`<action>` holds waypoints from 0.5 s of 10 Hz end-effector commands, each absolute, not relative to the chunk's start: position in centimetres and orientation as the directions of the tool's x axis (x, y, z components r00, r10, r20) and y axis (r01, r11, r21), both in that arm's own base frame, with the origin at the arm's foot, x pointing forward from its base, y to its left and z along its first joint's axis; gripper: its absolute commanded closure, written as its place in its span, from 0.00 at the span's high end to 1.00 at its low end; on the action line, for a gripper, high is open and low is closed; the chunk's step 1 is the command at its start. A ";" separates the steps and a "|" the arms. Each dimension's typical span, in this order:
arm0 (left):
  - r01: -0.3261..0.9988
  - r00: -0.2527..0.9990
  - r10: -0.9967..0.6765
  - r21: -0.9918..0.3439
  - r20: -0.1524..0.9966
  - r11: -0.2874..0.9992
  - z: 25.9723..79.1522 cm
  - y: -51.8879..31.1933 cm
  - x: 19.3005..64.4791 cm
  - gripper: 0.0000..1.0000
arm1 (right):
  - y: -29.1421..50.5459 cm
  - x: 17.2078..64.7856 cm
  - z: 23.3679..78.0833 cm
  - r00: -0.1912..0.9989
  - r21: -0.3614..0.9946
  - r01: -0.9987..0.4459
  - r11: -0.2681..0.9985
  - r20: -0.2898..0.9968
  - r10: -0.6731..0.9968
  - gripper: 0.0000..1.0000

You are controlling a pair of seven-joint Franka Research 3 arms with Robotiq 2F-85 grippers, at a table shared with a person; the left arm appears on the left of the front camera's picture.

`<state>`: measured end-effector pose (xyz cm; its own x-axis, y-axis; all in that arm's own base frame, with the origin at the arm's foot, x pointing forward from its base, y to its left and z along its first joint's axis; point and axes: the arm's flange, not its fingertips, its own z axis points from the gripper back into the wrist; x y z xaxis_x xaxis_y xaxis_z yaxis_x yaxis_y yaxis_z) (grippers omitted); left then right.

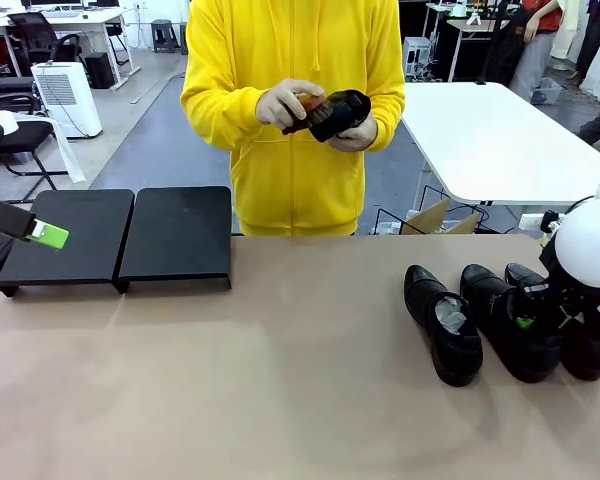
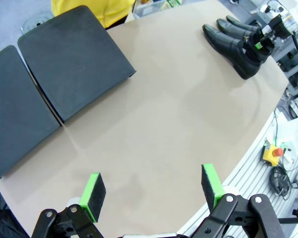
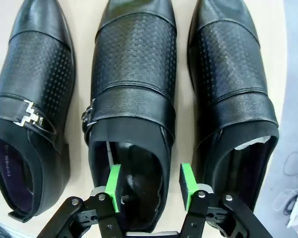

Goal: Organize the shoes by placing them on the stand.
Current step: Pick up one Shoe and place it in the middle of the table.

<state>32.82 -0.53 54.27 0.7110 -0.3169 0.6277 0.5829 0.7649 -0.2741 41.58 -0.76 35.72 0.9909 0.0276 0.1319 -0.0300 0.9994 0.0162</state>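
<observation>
Three black shoes lie side by side at the table's right: one on the left (image 1: 445, 325), a middle one (image 1: 505, 325) (image 3: 134, 74), and a right one (image 1: 585, 345). My right gripper (image 1: 525, 322) (image 3: 150, 183) is down on the middle shoe, one pad inside its opening and the other outside its side wall. The jaws are open, with space showing at the wall. The person holds another shoe (image 1: 338, 112) in both hands at chest height. The stand (image 1: 178, 235) (image 2: 74, 59) sits at the far left. My left gripper (image 1: 46, 235) (image 2: 153, 191) hovers open by the stand's left panel, holding nothing.
The person in a yellow hoodie (image 1: 295, 150) stands at the far edge behind the stand's right end. They press a small reddish-brown object (image 1: 305, 102) against the held shoe. Bare tabletop (image 1: 280, 380) stretches between stand and shoes.
</observation>
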 end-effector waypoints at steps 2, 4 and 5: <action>0.595 0.703 -0.322 -0.277 0.634 0.754 54.3 -0.4 32.8 1.00 | -1.0 42.4 34.9 0.993 0.004 -0.001 1.000 0.119 0.001 0.61; 0.595 0.703 -0.322 -0.277 0.634 0.754 54.3 -0.4 32.8 1.00 | -1.1 42.9 33.9 0.990 -0.009 -0.048 0.999 0.129 0.049 0.38; 0.595 0.703 -0.322 -0.277 0.634 0.754 54.3 -0.4 32.8 1.00 | -1.0 43.0 33.4 0.992 -0.004 -0.050 0.999 0.114 0.050 0.21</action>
